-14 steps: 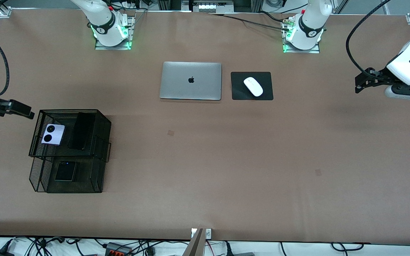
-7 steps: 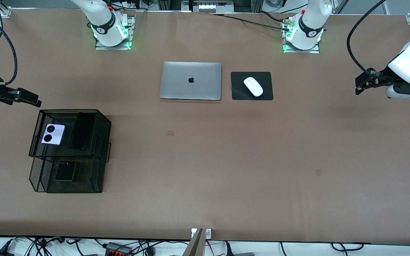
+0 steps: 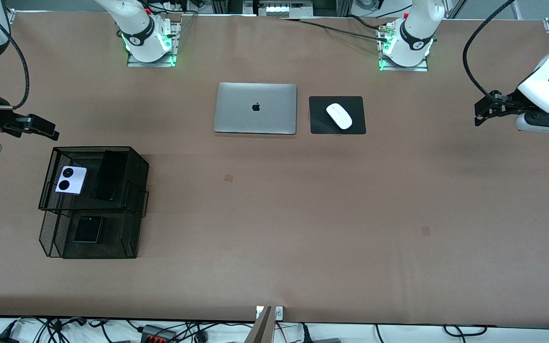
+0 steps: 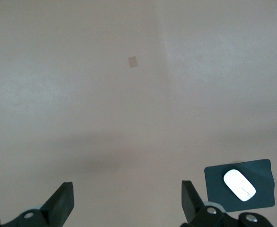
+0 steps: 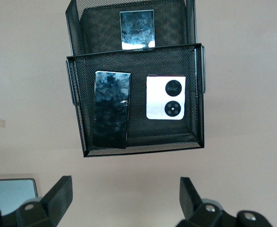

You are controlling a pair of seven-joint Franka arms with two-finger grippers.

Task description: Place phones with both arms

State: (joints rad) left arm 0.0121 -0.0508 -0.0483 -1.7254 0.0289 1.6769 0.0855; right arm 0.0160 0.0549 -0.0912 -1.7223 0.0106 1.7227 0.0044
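A black mesh two-tier tray (image 3: 141, 164) stands toward the right arm's end of the table. On its upper tier a lilac-white phone (image 3: 70, 180) with two black circles lies beside a long black slab phone (image 3: 109, 175). The lower tier, nearer the front camera, holds a small black flip phone (image 3: 87, 229). The right wrist view shows the slab (image 5: 111, 109), the lilac-white phone (image 5: 166, 97) and the flip phone (image 5: 136, 29). My right gripper (image 3: 45, 129) (image 5: 124, 196) hangs open and empty over bare table beside the tray. The left gripper (image 3: 482, 113) (image 4: 127, 201) is open and empty over bare table at the left arm's end.
A shut silver laptop (image 3: 255, 108) lies mid-table near the bases. Beside it a white mouse (image 3: 339, 116) (image 4: 239, 185) sits on a black pad (image 3: 320, 125) (image 4: 214, 176). Brown tabletop (image 3: 279, 214) spreads between the tray and the left arm.
The right gripper has moved toward the bases' side of the table and a little toward the table's middle, staying open. The left arm has hardly shifted.
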